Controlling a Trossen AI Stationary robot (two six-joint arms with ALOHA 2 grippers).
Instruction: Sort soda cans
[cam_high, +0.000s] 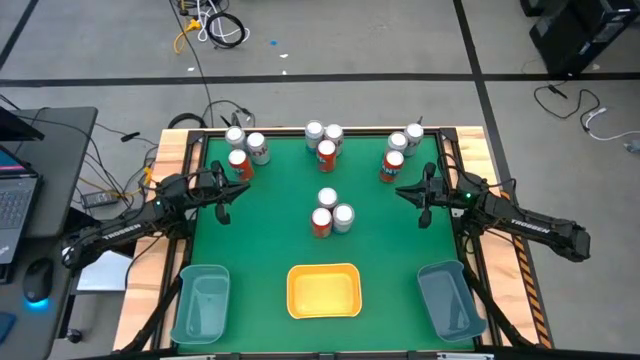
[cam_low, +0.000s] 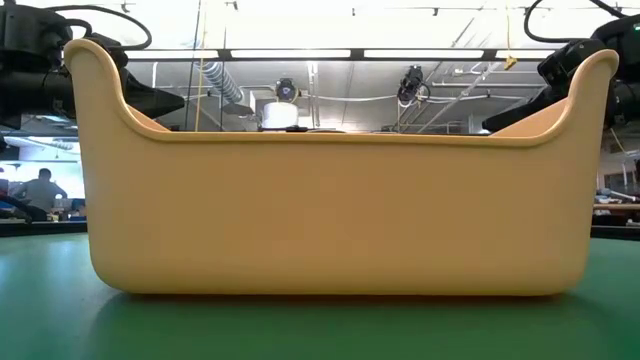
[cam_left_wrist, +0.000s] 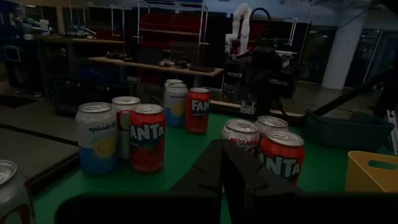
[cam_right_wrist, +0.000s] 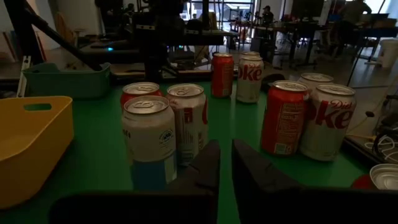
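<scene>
Soda cans stand upright on the green table in four groups of three: far left (cam_high: 244, 150), far middle (cam_high: 325, 140), far right (cam_high: 400, 147) and centre (cam_high: 330, 213). Each group has one red can and silver-white ones. My left gripper (cam_high: 228, 196) hovers shut at the table's left side, pointing level toward the centre group (cam_left_wrist: 281, 155). My right gripper (cam_high: 405, 192) hovers shut at the right side, facing the same group (cam_right_wrist: 148, 140). Neither gripper holds anything.
Along the near edge stand a teal bin (cam_high: 200, 303) at the left, a yellow bin (cam_high: 323, 291) in the middle and a teal bin (cam_high: 447, 300) at the right. The yellow bin (cam_low: 330, 210) fills the low view. Green table shows between the groups.
</scene>
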